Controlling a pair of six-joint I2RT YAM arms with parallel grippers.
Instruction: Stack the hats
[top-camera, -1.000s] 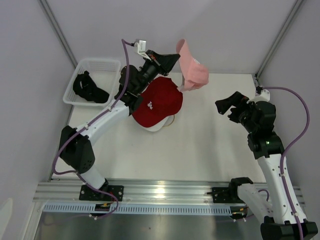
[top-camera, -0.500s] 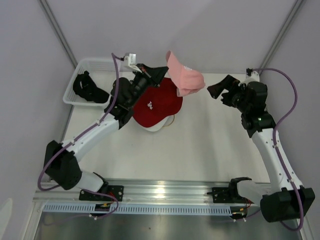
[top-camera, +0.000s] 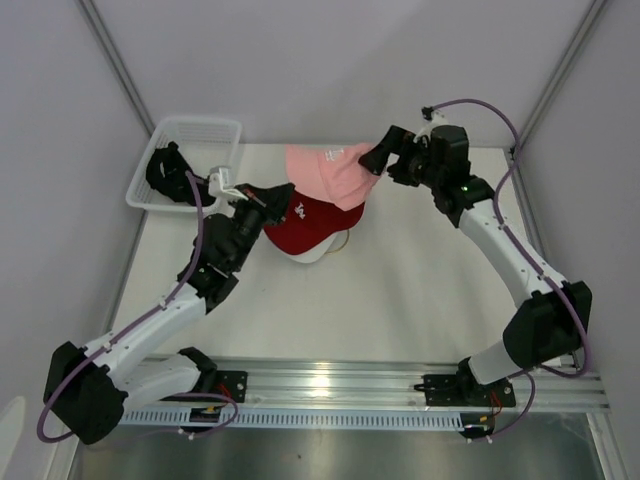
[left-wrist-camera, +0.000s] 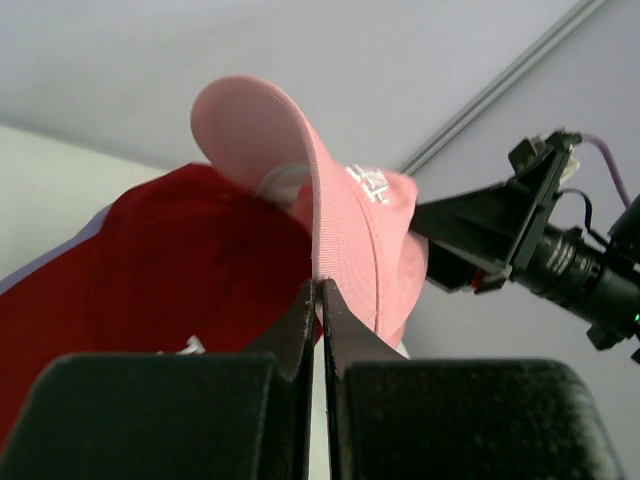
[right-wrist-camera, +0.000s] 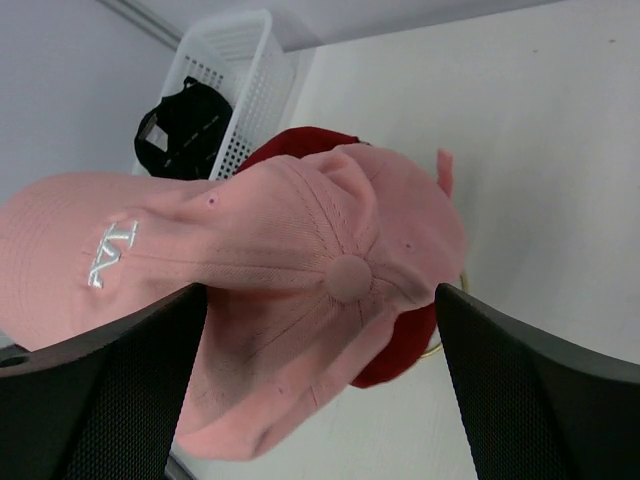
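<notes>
**A:** What is filling most of the view?

**B:** The pale desk (top-camera: 420, 290) is carrying everything, and a white mesh basket (top-camera: 196, 121) is sitting at its far left corner.

**A:** Where are the hats lying?

**B:** The pink cap (top-camera: 325, 172) is hanging tilted across the far side of the red cap (top-camera: 312, 224). I cannot tell whether its weight is resting there. The red one is sitting on a white cap (top-camera: 322, 252), which is only peeking out at the near edge. A black cap (top-camera: 165, 170) is lying in the basket.

**A:** What are the fingers doing?

**B:** The left fingers (left-wrist-camera: 298, 335) are clenching the edge of the pink brim. The right fingers (right-wrist-camera: 540, 400) are standing spread wide, one on either side of the pink crown, and are gripping nothing.

**A:** How are you expecting it to handle?

**B:** I am judging it light and soft. The crown is likely to fold or dent under a squeeze, while the curved brim is looking stiffer, so the brim is the safer place to hold. A light touch on the crown could help seat it over the red one.

**A:** Is any writing showing?

**B:** A white stitched emblem (right-wrist-camera: 110, 250) is showing on the pink front. Its letters are interlocking and I am not managing to read them. The small white mark (top-camera: 300, 210) on the red cap is too small to make out
</notes>
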